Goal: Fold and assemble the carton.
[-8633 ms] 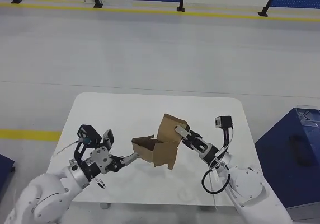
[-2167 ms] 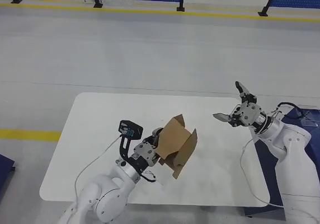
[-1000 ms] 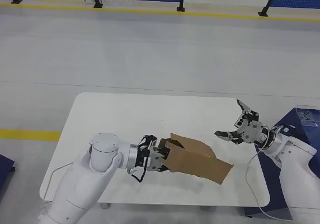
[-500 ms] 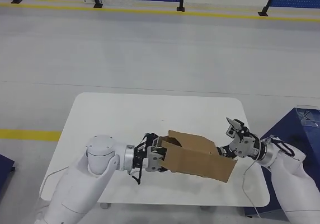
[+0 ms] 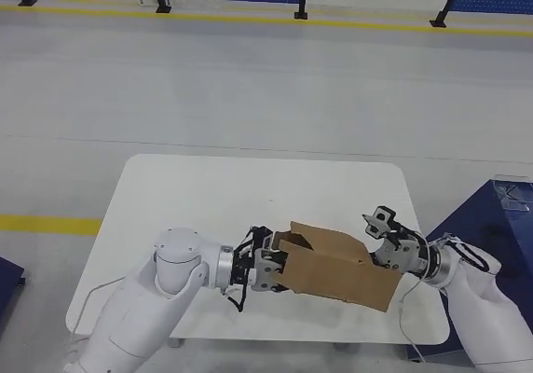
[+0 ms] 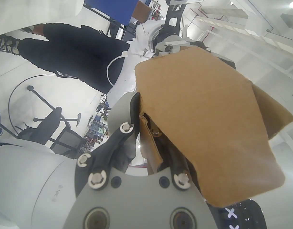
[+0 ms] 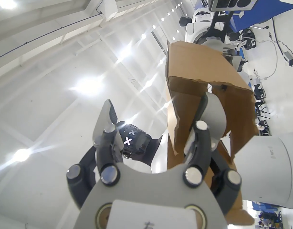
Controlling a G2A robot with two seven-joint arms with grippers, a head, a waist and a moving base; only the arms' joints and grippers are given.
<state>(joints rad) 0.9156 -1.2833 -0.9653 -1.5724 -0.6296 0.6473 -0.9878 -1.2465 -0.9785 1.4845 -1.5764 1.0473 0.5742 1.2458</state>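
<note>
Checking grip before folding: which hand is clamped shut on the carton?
The left hand, pinching a flap of the carton; the right hand is open wide, straddling one wall.

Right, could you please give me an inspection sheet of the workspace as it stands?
Surface: white table with rounded corners.
Job's things: one brown carton, part-opened, on its side between the two arms.
Clutter: nothing seen.
Grippers: left gripper shut on the carton's end; right gripper at the other end, jaws open astride a carton wall.
Cables: thin cable hanging by the right arm.
Surroundings: blue cabinet beside the table; yellow floor line.
</note>
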